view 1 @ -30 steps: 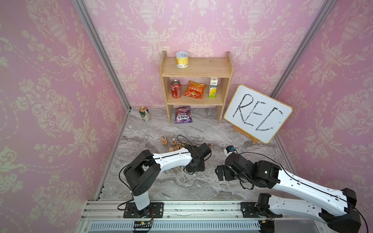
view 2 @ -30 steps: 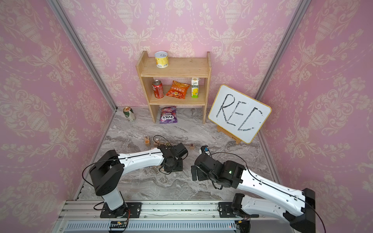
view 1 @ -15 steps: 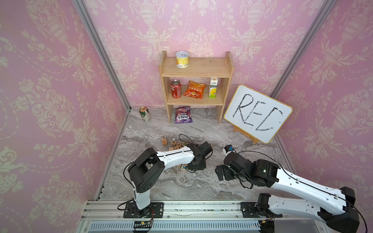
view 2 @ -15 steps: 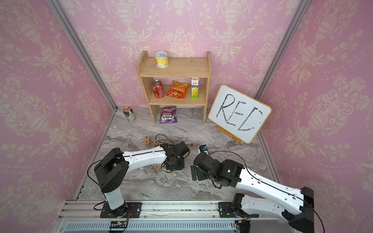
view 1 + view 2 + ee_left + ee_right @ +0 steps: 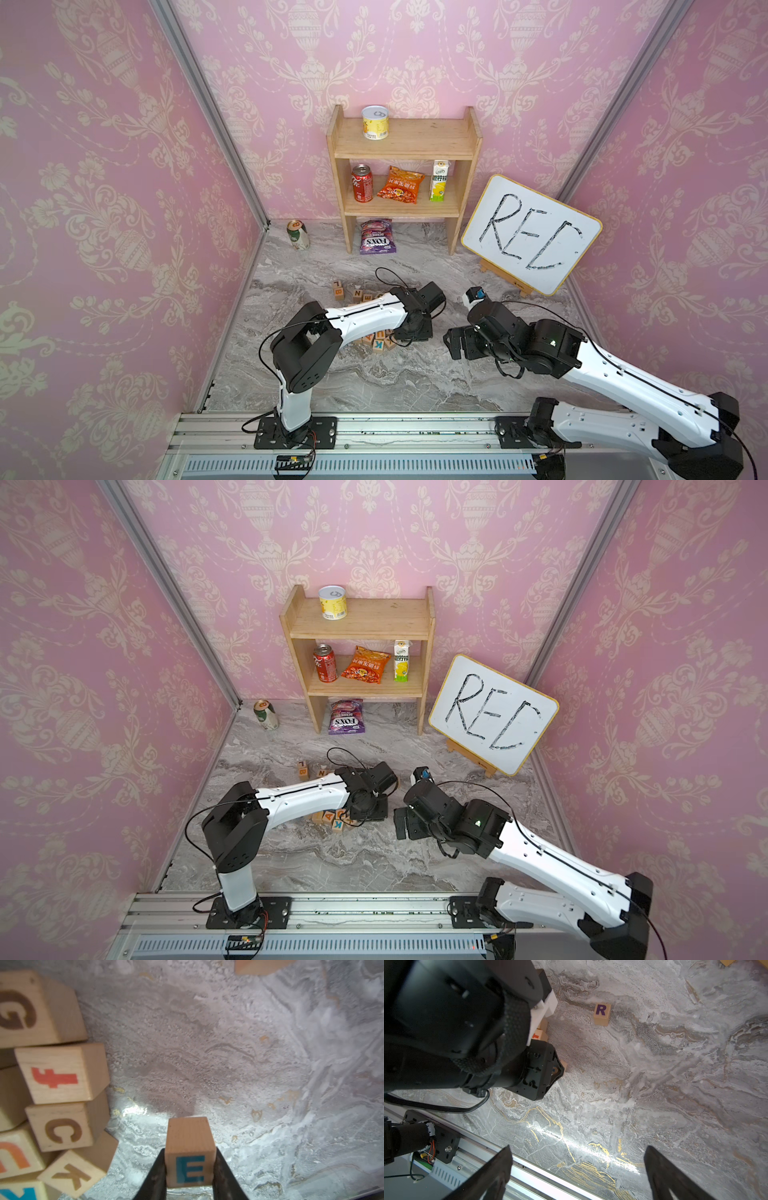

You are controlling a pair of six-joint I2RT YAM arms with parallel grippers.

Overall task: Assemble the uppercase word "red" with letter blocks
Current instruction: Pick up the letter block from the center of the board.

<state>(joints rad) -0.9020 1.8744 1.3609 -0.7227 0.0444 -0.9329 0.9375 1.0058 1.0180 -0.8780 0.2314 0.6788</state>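
The left jaws pinch the pale E block [image 5: 190, 1159] by two opposite sides, so its blue letter shows, just beside the block heap [image 5: 60, 1088]. Likely it goes to the R block [image 5: 601, 1013], purple letter up, alone near the worktop [image 5: 675, 1084] middle. The right jaws stand wide and empty.

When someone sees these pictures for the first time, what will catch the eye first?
The white whiteboard with black handwritten letters stands at the right rear, beside the wooden shelf of snacks. In the left wrist view, the left gripper is shut on a pale wooden cube printed with a blue E.
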